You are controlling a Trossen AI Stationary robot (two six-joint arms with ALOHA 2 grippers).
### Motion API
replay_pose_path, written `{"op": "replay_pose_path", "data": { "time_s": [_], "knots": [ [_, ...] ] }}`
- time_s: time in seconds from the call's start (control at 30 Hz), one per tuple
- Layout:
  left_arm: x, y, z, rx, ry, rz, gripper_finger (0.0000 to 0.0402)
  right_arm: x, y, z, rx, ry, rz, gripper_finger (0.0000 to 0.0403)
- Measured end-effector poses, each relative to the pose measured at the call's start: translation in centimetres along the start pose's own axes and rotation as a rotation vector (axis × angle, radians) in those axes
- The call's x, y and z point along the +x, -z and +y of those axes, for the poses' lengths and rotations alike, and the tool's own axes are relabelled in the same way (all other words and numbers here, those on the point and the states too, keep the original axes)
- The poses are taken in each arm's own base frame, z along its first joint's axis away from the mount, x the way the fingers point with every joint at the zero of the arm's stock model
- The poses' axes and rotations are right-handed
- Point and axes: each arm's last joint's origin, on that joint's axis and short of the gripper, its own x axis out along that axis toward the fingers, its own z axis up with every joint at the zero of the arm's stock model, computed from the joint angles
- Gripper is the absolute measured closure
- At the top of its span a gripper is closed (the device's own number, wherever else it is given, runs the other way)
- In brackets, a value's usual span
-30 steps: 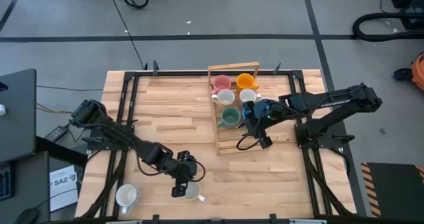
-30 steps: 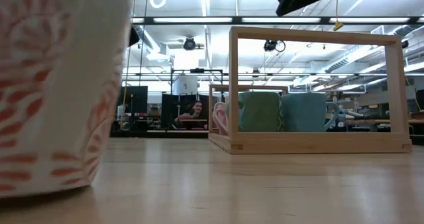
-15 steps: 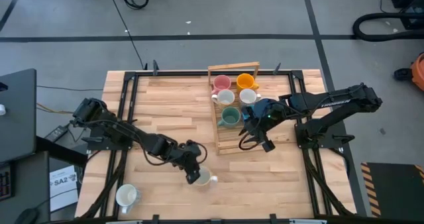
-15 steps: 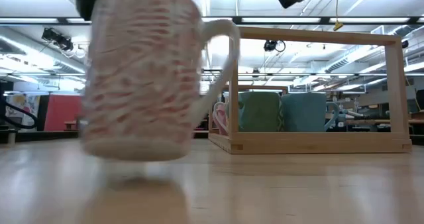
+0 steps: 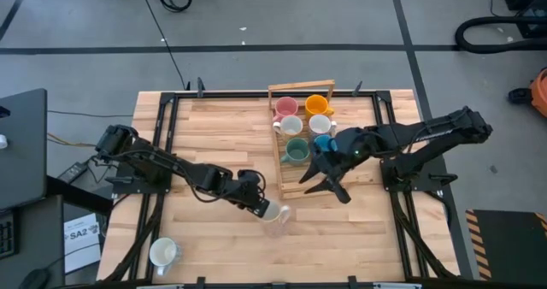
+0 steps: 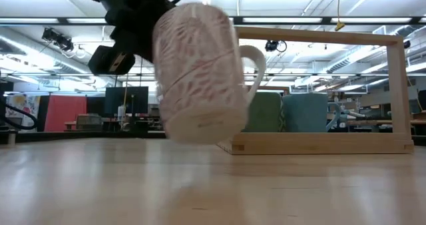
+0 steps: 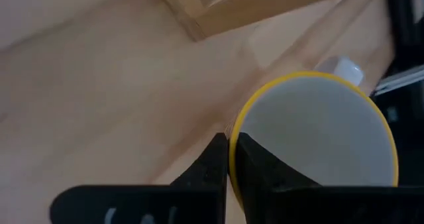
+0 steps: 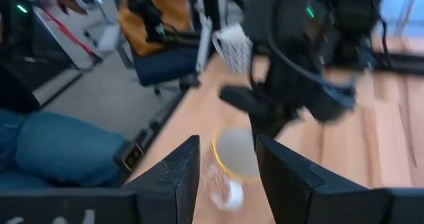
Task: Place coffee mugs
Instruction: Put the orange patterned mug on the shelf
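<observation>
— Wooden tabletop [image 5: 214,126], butcher-block planks, with a grey floor all round it. What's the landmark?

— The wooden rack [image 5: 297,144], an open frame standing toward the far edge of the tabletop. Six mugs sit inside it: a pink mug [image 5: 285,108] and an orange mug [image 5: 316,105] at the far end, two white mugs [image 5: 290,125] behind them, then a green mug [image 5: 297,151] and a blue mug [image 5: 323,143].

— And the left tool [image 5: 256,205]?

— It is just in front of the rack's near left corner, pinched tight on the rim of a patterned white mug [image 5: 275,212]. The left wrist view shows its fingers [image 7: 218,159] closed either side of the mug's yellow-edged lip. From table height that mug [image 6: 198,73] hangs tilted, clear of the wood, with its handle toward the rack [image 6: 319,92].

— The right tool [image 5: 327,176]?

— It hovers at the rack's near right end, beside the blue mug, jaws spread apart and gripping nothing; its own camera looks past both fingers [image 8: 179,174] toward the carried mug.

— Anything else?

— One more white mug [image 5: 163,253] stands well away from the rack, by the tabletop's near left corner.
</observation>
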Motion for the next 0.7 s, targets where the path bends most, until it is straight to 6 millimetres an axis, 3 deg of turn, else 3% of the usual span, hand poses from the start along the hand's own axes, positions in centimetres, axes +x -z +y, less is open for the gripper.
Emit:
{"op": "replay_pose_path", "data": {
  "time_s": [0.2, 0.7],
  "knots": [
    [0.0, -0.2, -0.9, -0.097, 0.104, 0.034, 0.038, 1.8, -0.5, 1.4, -0.03, -0.06, -0.061, 0.0248],
    [-0.1, -0.2, -1.3, -0.118, 0.154, 0.067, 0.0381, 10.5, 3.1, 0.8, 0.115, -0.234, 0.091, 0.0248]
  ]
}}
